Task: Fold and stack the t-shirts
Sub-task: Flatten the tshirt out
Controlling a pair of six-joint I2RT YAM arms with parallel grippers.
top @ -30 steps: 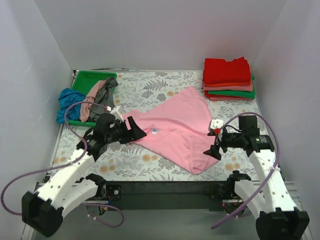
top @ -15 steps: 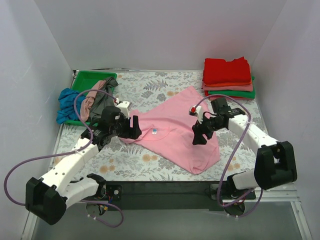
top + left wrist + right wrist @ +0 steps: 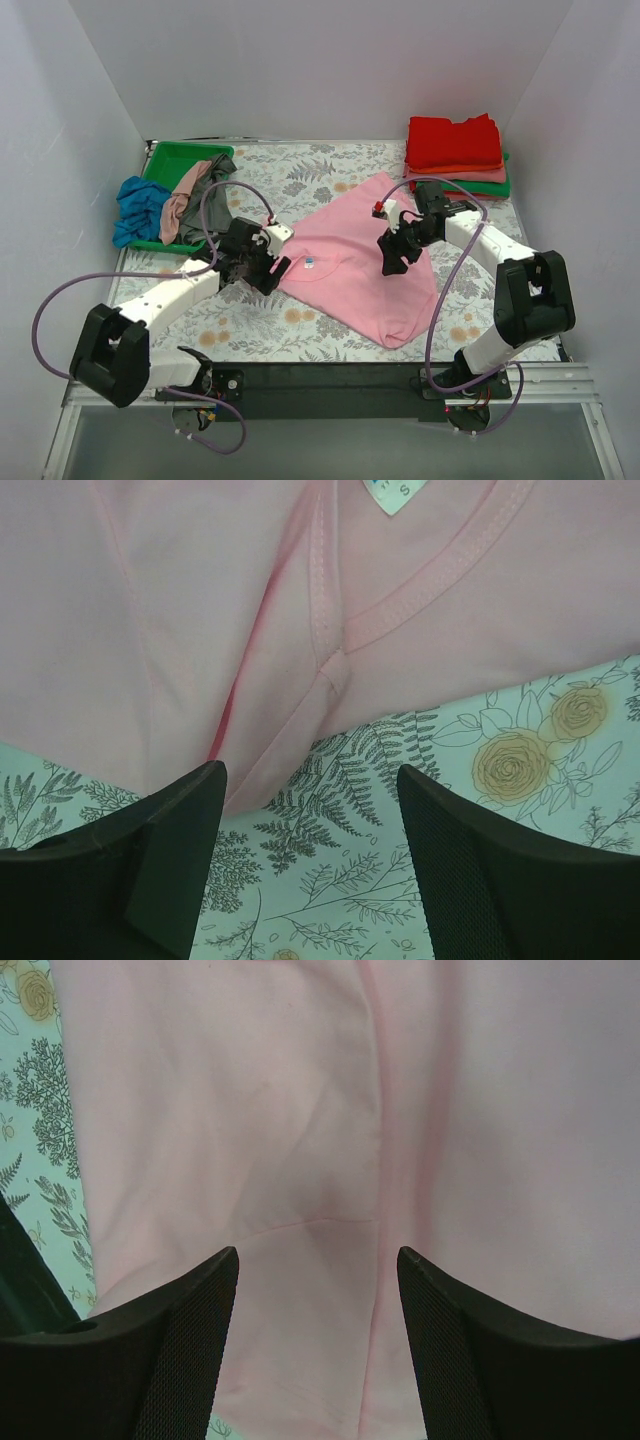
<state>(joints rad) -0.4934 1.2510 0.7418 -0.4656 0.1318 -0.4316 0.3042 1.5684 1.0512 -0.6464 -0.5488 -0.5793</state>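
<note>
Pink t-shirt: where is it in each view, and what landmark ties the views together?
Top external: the pink t-shirt lies spread across the middle of the table.
Left wrist: it fills the upper part, with its neck label at the top edge.
Right wrist: it covers nearly the whole frame.
Shared landmark: the floral table surface, seen below the shirt in the left wrist view and at the left edge in the right wrist view.
</note>
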